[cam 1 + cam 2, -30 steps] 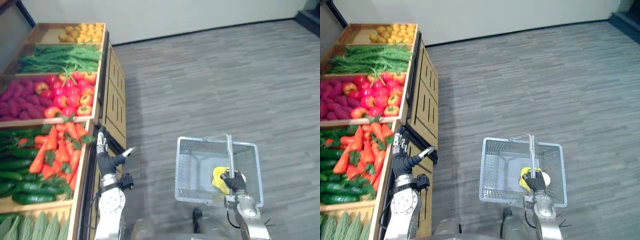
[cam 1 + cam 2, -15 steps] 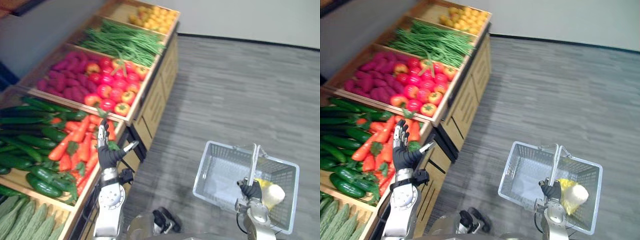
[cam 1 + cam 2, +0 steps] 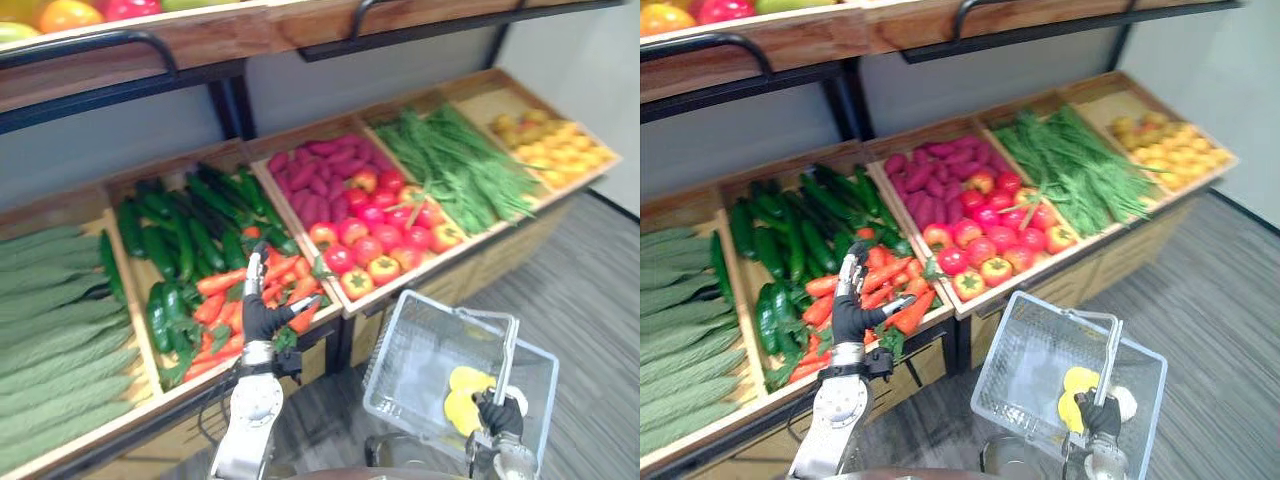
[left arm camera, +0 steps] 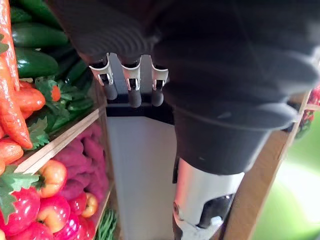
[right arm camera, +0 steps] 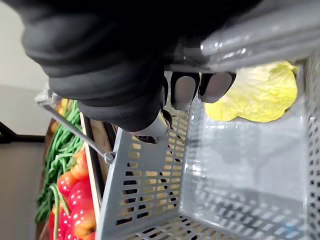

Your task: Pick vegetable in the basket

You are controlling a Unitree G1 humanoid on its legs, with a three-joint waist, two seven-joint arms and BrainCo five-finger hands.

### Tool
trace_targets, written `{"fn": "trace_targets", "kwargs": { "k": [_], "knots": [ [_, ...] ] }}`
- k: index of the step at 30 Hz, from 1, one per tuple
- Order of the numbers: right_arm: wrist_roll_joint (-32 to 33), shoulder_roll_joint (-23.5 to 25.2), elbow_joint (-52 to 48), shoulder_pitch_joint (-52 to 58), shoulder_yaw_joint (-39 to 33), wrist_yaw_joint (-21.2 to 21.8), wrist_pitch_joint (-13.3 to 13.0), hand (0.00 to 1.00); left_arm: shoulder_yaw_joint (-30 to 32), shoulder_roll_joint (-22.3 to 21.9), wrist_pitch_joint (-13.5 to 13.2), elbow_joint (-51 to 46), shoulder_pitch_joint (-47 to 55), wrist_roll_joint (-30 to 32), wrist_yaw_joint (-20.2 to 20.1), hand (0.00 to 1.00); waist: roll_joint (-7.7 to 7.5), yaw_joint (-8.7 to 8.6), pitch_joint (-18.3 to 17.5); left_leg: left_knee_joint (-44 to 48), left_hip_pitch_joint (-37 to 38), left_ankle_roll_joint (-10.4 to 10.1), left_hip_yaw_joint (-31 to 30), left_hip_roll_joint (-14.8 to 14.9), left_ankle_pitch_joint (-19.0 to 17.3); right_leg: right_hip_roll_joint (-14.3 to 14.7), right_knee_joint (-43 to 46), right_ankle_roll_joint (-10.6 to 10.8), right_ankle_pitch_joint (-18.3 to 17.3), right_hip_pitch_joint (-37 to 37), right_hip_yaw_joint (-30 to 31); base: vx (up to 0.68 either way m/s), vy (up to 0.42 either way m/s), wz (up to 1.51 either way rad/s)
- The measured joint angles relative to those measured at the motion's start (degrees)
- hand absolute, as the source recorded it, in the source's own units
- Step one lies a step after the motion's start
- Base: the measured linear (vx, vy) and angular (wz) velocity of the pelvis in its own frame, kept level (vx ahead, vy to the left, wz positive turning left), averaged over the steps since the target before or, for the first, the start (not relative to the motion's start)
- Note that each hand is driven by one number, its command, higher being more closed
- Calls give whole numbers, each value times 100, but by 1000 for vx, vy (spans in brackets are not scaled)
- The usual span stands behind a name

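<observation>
My right hand (image 3: 498, 413) is shut on the handle (image 5: 260, 40) of a grey plastic basket (image 3: 400, 360) that hangs at the lower right. A yellow vegetable (image 3: 462, 395) lies inside the basket (image 5: 150, 200), and the right wrist view shows that yellow vegetable (image 5: 260, 92) past my curled fingers. My left hand (image 3: 262, 312) is open with fingers straight up, held just above the front edge of the carrot bin (image 3: 240, 295). It holds nothing. In the left wrist view its fingers (image 4: 131, 87) point past carrots (image 4: 12, 112) and tomatoes (image 4: 30, 210).
A wooden produce stand fills the back: long pale green gourds (image 3: 50, 330), dark cucumbers (image 3: 175, 240), purple sweet potatoes (image 3: 315, 180), red tomatoes (image 3: 375, 235), green beans (image 3: 455, 165), yellow fruit (image 3: 555, 145). An upper shelf (image 3: 150, 40) overhangs. Grey floor (image 3: 600, 260) lies right.
The camera has swung to face the stand, so the whole picture shifted. My left hand stays raised and open near the carrots; my right hand still holds the basket.
</observation>
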Motion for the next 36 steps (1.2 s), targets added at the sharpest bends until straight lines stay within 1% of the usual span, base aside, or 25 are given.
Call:
{"fn": "trace_targets", "kwargs": {
  "k": [1,2,3,4,5,6,7,8,9,11,12,13,14,15,16,17,19,22,23,27,28,29,30,34,36],
  "knots": [
    [4,0,-43,66,-105,-55,-18,100,52,1,0,-28,-35,0,7,0,-37,10,33,83,-50,72,422,75,48,-92,-139,-29,-17,109,-145,-15,-84,67],
    [4,-2,-49,122,-158,-55,-33,100,62,7,2,-28,-55,0,7,0,-42,6,39,120,-63,129,677,142,34,-136,-216,-31,-16,175,-232,-51,-30,70],
    [10,6,-48,171,-219,-55,-37,100,87,24,2,-44,-71,2,4,0,-42,-22,38,138,-4,221,1128,259,-11,-198,-295,-32,-17,263,-377,-75,28,60],
    [151,35,-47,244,-277,-60,-38,100,215,80,3,-70,-67,35,7,0,-71,-4,36,116,110,228,1651,420,-16,-269,-398,-40,-10,345,-411,-92,47,48],
    [188,75,-41,245,-309,-59,-38,100,289,109,4,-70,-67,79,8,0,-63,-4,32,115,124,201,1762,453,-2,-282,-447,-30,14,377,-428,-111,74,26],
    [244,133,-1,234,-334,-58,-38,100,444,203,6,-70,-72,203,8,0,-38,-31,16,58,109,67,1758,429,67,-290,-594,11,106,422,-423,-115,102,10],
    [322,175,106,186,-341,-50,-41,100,557,319,13,-62,-76,326,7,0,-62,-40,-20,-73,111,-31,1760,363,132,-294,-793,38,224,454,-369,-110,112,2],
    [328,196,165,161,-347,-46,-40,100,637,406,15,-61,-80,401,2,0,-77,-42,-41,-143,108,-70,1769,335,165,-293,-897,27,295,472,-350,-85,108,-10],
    [326,223,259,123,-351,-26,-40,100,770,578,23,-58,-86,531,2,0,-111,-46,-91,-299,113,-63,1779,251,272,-299,-1078,53,428,484,-285,-50,74,-9],
    [314,217,385,-6,-401,93,-40,100,947,764,68,25,-137,752,-2,0,-190,-87,-111,-491,119,-91,1834,167,425,-293,-1297,63,593,483,-195,-26,48,-14],
    [297,215,393,-64,-416,191,-40,100,1037,930,141,311,-291,914,-15,0,-245,-114,-138,-606,131,-93,1866,116,521,-284,-1443,58,702,487,-140,2,20,-14],
    [285,214,401,-76,-415,223,-40,100,1079,984,173,467,-377,997,-21,0,-273,-138,-156,-685,151,-96,1873,80,558,-282,-1502,61,723,496,-112,18,9,-11],
    [248,203,446,-111,-416,290,-40,100,1119,1041,237,681,-495,1139,-54,0,-302,-183,-177,-820,196,-95,1885,31,621,-284,-1591,59,768,520,-78,0,0,0],
    [193,176,516,-176,-416,346,-41,100,1133,1143,301,954,-669,1292,-135,0,-339,-280,-202,-1001,241,-91,1884,-43,717,-291,-1724,55,834,555,-22,0,0,0],
    [169,162,557,-218,-416,363,-40,100,1130,1203,328,1085,-750,1363,-150,0,-353,-291,-207,-1085,274,-88,1894,-74,761,-291,-1784,56,866,573,6,0,0,0],
    [151,149,561,-253,-423,439,-38,100,1143,1295,427,1290,-903,1556,-226,0,-373,-315,-220,-1209,320,-95,1910,-143,833,-290,-1855,55,899,577,60,36,6,-12],
    [131,107,561,-300,-423,531,-38,100,1168,1452,588,1674,-1194,1870,-351,0,-386,-443,-221,-1432,385,-92,1942,-204,959,-277,-1975,35,967,579,201,31,2,-9],
    [104,44,561,-414,-422,581,-30,100,1163,1637,689,2158,-1445,2126,-458,0,-400,-575,-206,-1585,473,-108,2039,-225,1022,-244,-2077,16,1053,560,349,19,-1,-13],
    [104,30,561,-453,-422,587,-30,100,1162,1666,720,2233,-1490,2176,-508,0,-405,-592,-201,-1601,471,-109,2063,-225,1028,-232,-2088,1,1068,540,386,-29,1,-28],
    [107,6,561,-671,-422,598,-33,100,1127,1753,851,2652,-1926,2545,-639,0,-537,-619,-64,-1681,282,-91,2215,-263,1101,-211,-2202,25,1221,255,604,-66,-10,-23],
    [106,4,559,-763,-422,619,-34,100,1124,1756,894,2729,-2050,2674,-641,0,-572,-664,45,-1685,190,-71,2216,-277,1136,-221,-2271,17,1303,184,618,-68,-21,-8],
    [105,3,559,-789,-422,636,-34,100,1123,1758,898,2806,-2120,2700,-643,0,-587,-689,91,-1682,128,-63,2219,-286,1151,-227,-2305,29,1340,139,629,-64,-15,-3],
    [102,3,559,-893,-419,667,-34,100,1122,1762,981,2926,-2217,2821,-644,0,-598,-756,192,-1680,54,-43,2220,-303,1169,-244,-2350,33,1390,83,635,-52,-6,-4],
    [110,2,549,-1049,-420,658,-37,100,1110,1770,1082,3151,-2483,3017,-660,0,-619,-779,428,-1635,-121,-40,2272,-316,1170,-245,-2384,41,1490,-122,756,-45,-8,-14],
    [122,1,542,-1153,-419,638,-42,100,1019,1894,1135,3476,-2843,3198,-648,0,-674,-824,590,-1549,-277,-39,2244,-305,1167,-251,-2392,39,1545,-241,772,-62,-27,-3]
  ]
}}
